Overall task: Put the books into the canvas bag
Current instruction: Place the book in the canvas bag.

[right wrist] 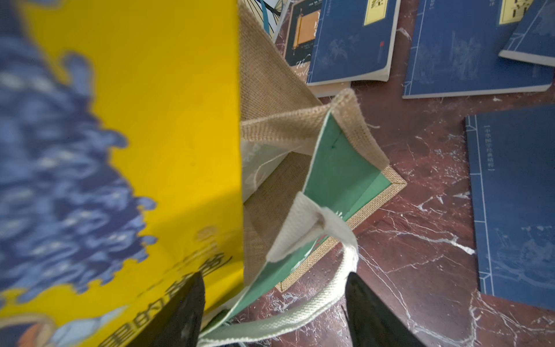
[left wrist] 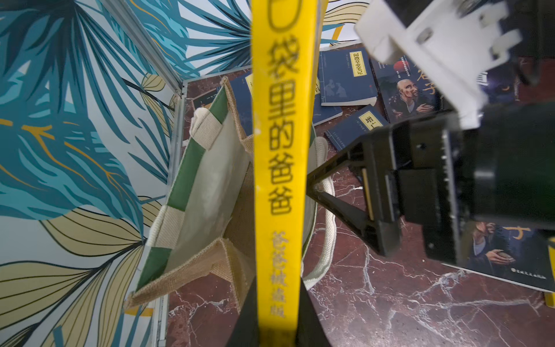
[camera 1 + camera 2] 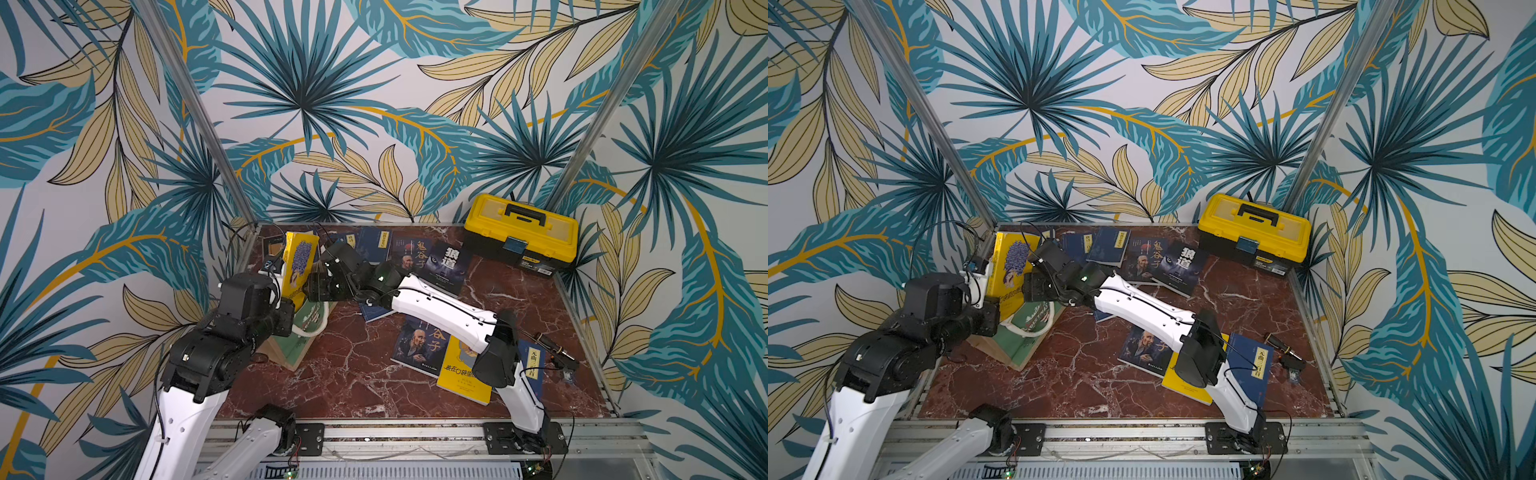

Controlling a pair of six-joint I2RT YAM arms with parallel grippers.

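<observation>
The bag [image 1: 270, 75] is rough jute, the book [image 1: 168, 105] glossy paper

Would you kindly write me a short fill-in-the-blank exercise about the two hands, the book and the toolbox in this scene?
1. The left hand grips a ____ book upright above the canvas bag.
2. The right hand, beside the bag, has its jaws ____.
3. The lid of the toolbox in the far corner is ____.
Missing words: yellow; open; closed.

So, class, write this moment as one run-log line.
left gripper shut on yellow book | book upright over canvas bag | right gripper open beside book | other books on table
</observation>
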